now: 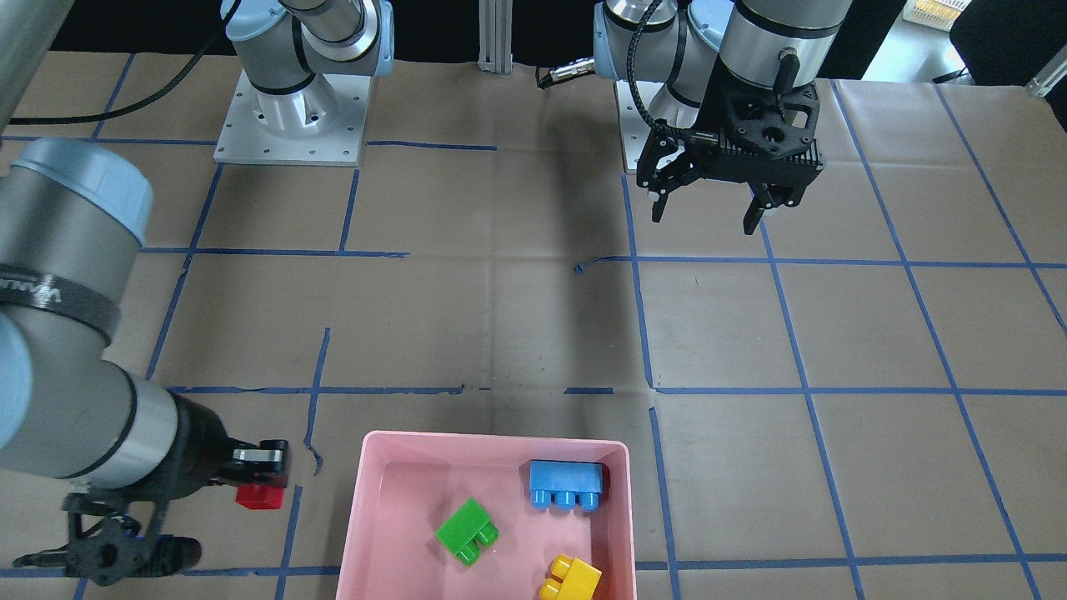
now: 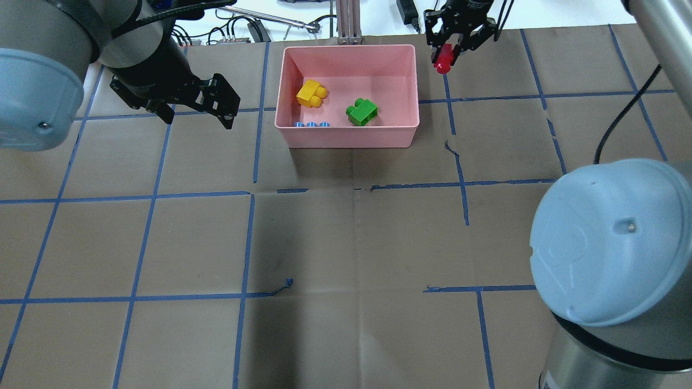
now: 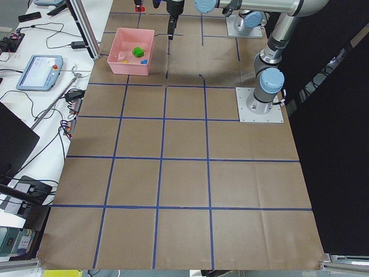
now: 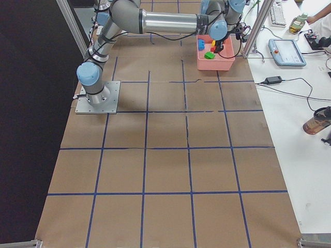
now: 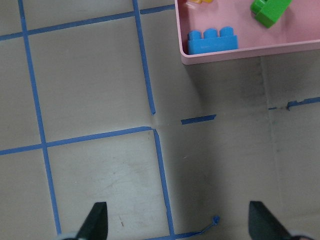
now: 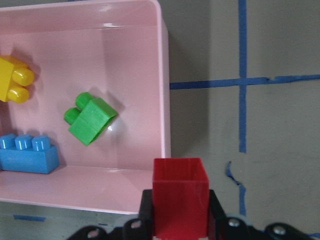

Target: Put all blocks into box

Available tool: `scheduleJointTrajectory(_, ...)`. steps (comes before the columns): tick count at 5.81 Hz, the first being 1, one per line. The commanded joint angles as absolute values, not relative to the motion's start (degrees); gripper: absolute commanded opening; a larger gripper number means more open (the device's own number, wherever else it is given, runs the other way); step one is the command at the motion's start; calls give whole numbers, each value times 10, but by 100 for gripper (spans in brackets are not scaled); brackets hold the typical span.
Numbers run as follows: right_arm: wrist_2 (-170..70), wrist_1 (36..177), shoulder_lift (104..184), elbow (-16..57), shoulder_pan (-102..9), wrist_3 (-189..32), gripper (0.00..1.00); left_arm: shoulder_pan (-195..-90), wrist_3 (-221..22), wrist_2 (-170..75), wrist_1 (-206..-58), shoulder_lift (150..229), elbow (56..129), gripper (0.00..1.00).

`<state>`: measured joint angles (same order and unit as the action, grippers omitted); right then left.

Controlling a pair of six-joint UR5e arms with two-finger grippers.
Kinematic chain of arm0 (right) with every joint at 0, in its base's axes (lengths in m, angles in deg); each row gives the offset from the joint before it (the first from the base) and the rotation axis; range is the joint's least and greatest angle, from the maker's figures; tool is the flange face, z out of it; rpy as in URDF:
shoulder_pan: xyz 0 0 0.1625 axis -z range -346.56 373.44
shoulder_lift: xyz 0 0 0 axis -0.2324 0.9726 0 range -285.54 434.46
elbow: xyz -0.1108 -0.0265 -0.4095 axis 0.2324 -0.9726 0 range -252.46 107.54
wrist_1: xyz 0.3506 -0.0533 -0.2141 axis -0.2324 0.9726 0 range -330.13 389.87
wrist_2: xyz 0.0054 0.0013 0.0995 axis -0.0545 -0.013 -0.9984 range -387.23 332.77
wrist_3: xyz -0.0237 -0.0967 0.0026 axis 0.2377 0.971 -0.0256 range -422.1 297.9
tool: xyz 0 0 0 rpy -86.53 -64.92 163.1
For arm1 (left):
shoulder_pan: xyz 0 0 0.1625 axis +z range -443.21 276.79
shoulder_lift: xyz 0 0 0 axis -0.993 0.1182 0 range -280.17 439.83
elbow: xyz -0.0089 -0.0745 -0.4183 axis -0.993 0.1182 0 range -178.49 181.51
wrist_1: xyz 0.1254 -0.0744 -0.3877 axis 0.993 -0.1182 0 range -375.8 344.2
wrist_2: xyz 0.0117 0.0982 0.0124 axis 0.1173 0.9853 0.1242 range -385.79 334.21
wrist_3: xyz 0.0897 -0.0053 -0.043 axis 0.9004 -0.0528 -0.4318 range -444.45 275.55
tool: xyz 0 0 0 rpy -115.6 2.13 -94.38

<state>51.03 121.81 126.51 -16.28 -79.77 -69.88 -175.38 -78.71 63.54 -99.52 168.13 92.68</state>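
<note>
pinching the red one-stud brick [image 6: 180, 190] in the right gripper [image 2: 446, 54] just beside the pink box [image 2: 346, 135], seemingly for dropping in; left gripper [image 5: 180, 222] spread, parked clear of it.

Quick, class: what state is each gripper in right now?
Left gripper: open, holding nothing.
Right gripper: shut on the red brick.

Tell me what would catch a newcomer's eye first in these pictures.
The pink box near the table's far edge, holding the yellow brick, green brick and blue brick. Next, the red brick pinched in the right gripper just outside the box, while the left gripper hangs open and empty on its other side.
</note>
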Motion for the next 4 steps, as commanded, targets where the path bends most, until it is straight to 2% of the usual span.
scheduleJointTrajectory(1, 512, 1290, 1208, -162, -860, -782, 23, -1748, -790, 632, -1000, 1675, 928, 100)
scheduleJointTrajectory(2, 513, 1303, 1195, -160, -862, -782, 73, -1748, -789, 636, -1001, 1675, 928, 100)
scheduleJointTrajectory(3, 515, 1302, 1195, -159, -862, -782, 99, -1750, -787, 637, -1002, 1675, 929, 100)
scheduleJointTrajectory(4, 516, 1302, 1195, -159, -862, -782, 99, -1749, -787, 637, -1002, 1675, 929, 100)
